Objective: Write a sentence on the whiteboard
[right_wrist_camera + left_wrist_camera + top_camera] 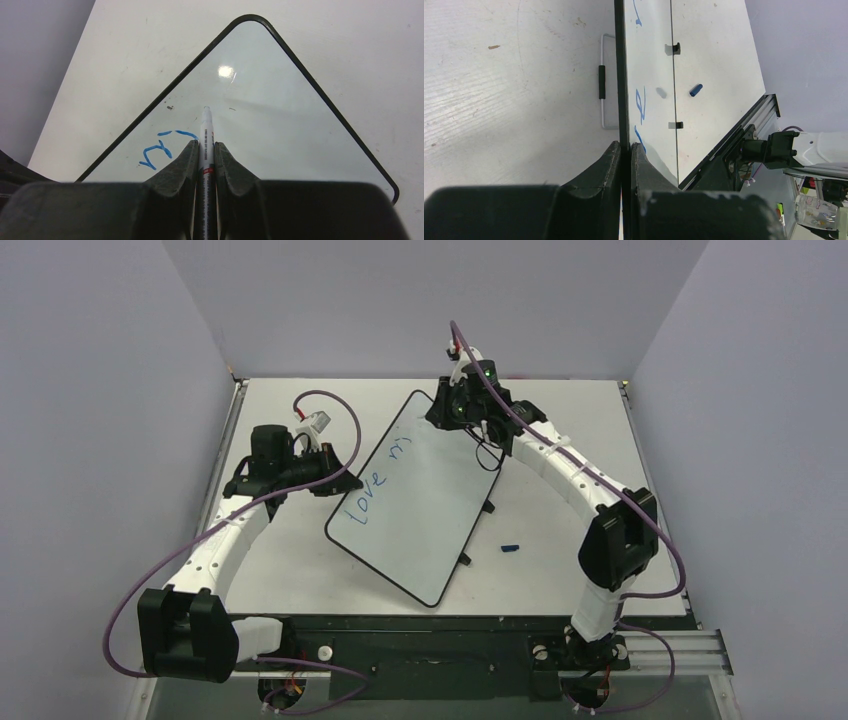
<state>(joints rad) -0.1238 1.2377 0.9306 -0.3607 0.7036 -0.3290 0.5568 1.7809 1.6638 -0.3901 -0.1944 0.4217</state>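
**A:** Which step am I looking at here?

**B:** I'm working mid-sentence. The sentence (368, 495) is showing "love" and the start of a second word, in blue, along the left side of the whiteboard (430, 525). The board is propped up at a slant in the middle of the table (570, 440), between the two arms.

**A:** And the end effectors?

**B:** My left end effector (625, 146) is clamped on the whiteboard's black rim at its left edge, steadying it. My right end effector (206, 147) is gripping the marker (206, 127) by its barrel. The tip is pointing toward the far corner, just beyond the farthest blue strokes. I can't tell whether it's touching the surface.

**A:** What is the next move asking for?

**B:** I'm judging it's calling for the tip to land right beside that unfinished word with light, even pressure, while the left side is bracing the board. The blue cap (511, 547) is lying on the table to the board's right, clear of the arms.
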